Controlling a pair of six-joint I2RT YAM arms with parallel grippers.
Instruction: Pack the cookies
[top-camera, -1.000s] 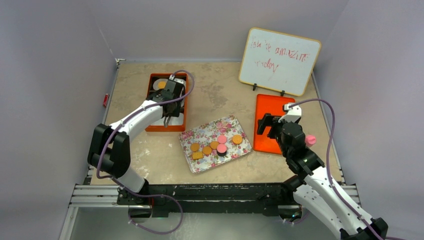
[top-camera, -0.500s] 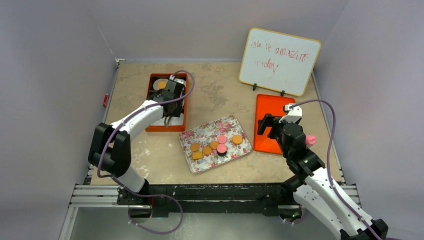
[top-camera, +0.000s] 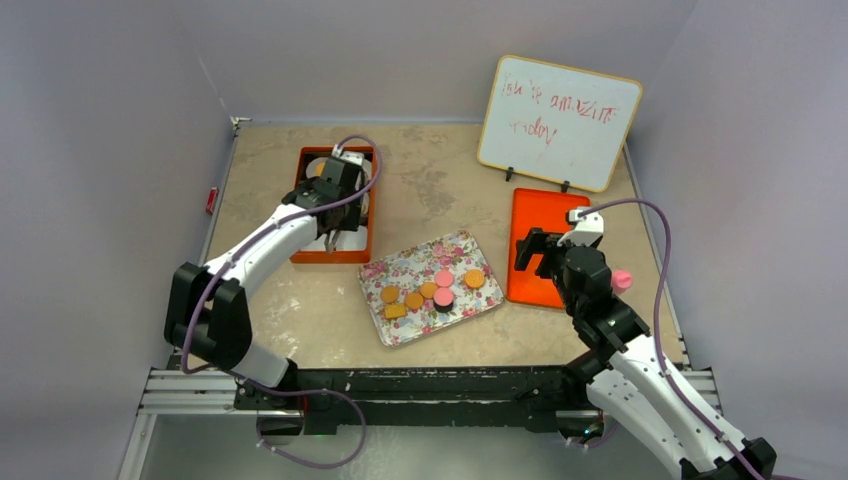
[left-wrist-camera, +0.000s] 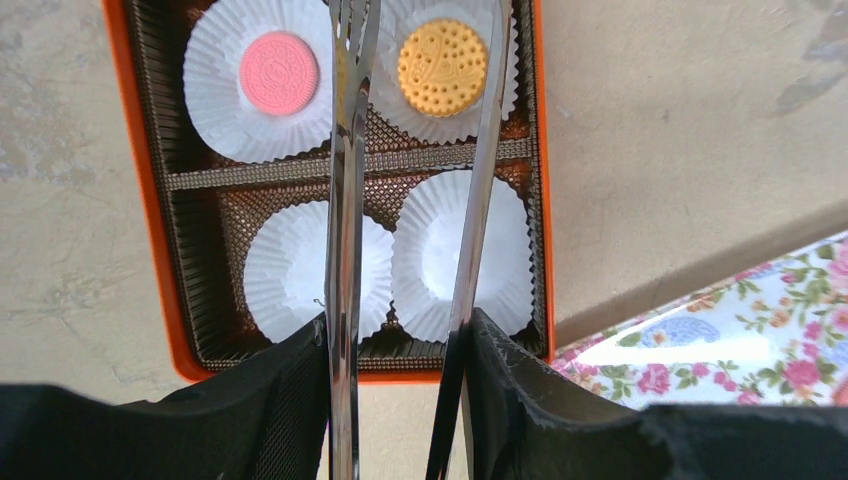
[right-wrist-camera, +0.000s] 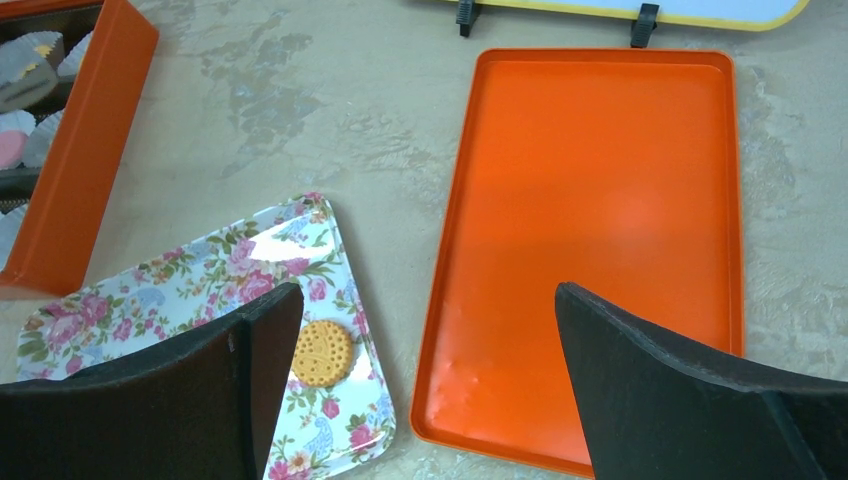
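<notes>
Left wrist: we see left fingers (left-wrist-camera: 250, 400) clamping spread, empty tongs (left-wrist-camera: 345, 250) over the orange box (left-wrist-camera: 150, 200); right fingers (right-wrist-camera: 150, 400) gape, holding nothing.

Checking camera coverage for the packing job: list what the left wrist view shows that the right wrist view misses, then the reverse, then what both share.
Left wrist only: a clear look into the orange rectangular box, with the left gripper holding thin metal tongs, a pink round cookie and a yellow patterned cookie in white paper cups, two cups empty. Right wrist only: the flat orange tray, the whiteboard's lower edge, an orange-tan round cookie, the open right gripper. Both: that box's wall, the floral serving tray, the beige table.
</notes>
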